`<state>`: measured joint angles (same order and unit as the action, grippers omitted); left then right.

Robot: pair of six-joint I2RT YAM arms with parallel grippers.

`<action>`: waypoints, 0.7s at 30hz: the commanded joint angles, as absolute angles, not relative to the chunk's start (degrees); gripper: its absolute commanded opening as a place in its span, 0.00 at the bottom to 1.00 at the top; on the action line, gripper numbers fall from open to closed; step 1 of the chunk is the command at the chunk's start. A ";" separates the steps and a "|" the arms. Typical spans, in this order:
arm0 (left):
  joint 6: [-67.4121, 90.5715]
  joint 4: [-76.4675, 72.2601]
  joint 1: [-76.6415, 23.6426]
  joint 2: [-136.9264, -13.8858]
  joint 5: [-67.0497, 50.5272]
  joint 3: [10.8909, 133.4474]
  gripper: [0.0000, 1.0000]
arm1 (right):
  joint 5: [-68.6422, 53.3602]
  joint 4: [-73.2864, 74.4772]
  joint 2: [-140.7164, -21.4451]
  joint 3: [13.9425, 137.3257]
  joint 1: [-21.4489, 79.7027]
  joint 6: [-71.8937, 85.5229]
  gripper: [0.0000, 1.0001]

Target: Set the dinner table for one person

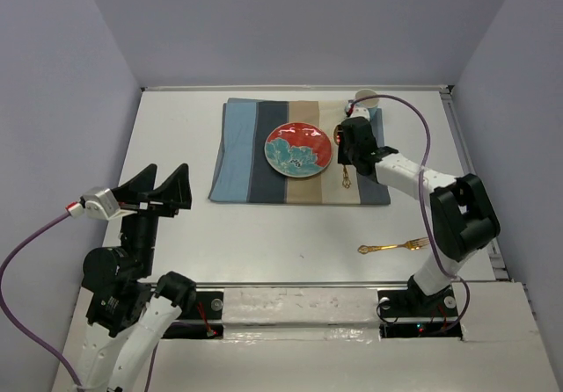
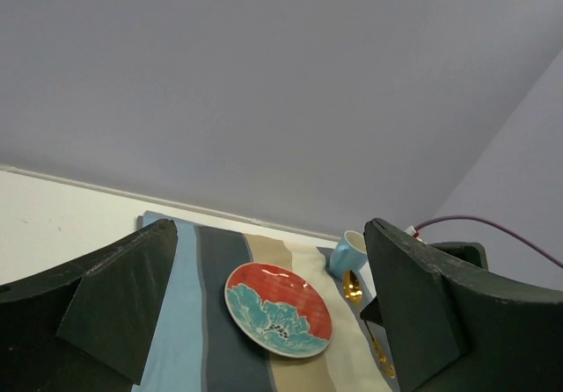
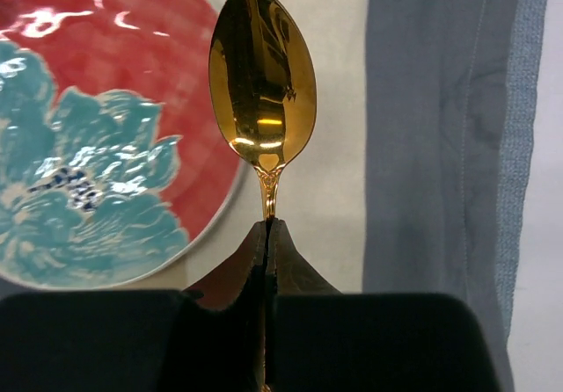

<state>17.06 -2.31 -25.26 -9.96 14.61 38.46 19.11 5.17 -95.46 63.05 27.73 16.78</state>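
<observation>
The white dinner table (image 1: pixel 264 234) carries a blue, grey and tan striped mat (image 1: pixel 237 155). A red and teal plate (image 1: pixel 299 149) sits on the mat's middle; it also shows in the right wrist view (image 3: pixel 88 146) and the left wrist view (image 2: pixel 277 320). My right gripper (image 1: pixel 346 139) is shut on the neck of a gold spoon (image 3: pixel 262 76), its pads (image 3: pixel 280 247) closed just under the bowl. The spoon hangs over the mat just right of the plate. My left gripper (image 1: pixel 163 190) is open and empty, raised over the table's left side.
A light blue cup (image 1: pixel 366 100) stands at the mat's far right corner, also seen in the left wrist view (image 2: pixel 347 253). A gold fork (image 1: pixel 393 248) lies on the bare table near the right arm's base. Walls close in the table on three sides.
</observation>
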 commanded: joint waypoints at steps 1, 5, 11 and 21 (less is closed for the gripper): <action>17.14 -4.92 -25.75 -11.34 13.62 38.58 0.99 | 13.45 0.62 -100.18 67.23 21.72 14.59 0.00; 17.05 -5.10 -25.93 -12.30 13.18 38.50 0.99 | 11.51 0.62 -105.20 70.48 19.52 14.33 0.00; 17.31 -5.27 -25.84 -13.88 12.22 38.32 0.99 | 9.67 0.70 -110.65 74.79 17.49 14.06 0.00; 20.21 -7.03 -26.10 -24.42 -3.13 39.72 0.99 | 10.11 1.76 -105.05 72.17 16.96 16.69 0.63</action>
<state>18.63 -3.64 -25.82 -18.13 8.23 38.48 10.20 3.62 -112.18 73.30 17.26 15.18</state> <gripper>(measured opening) 0.989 0.617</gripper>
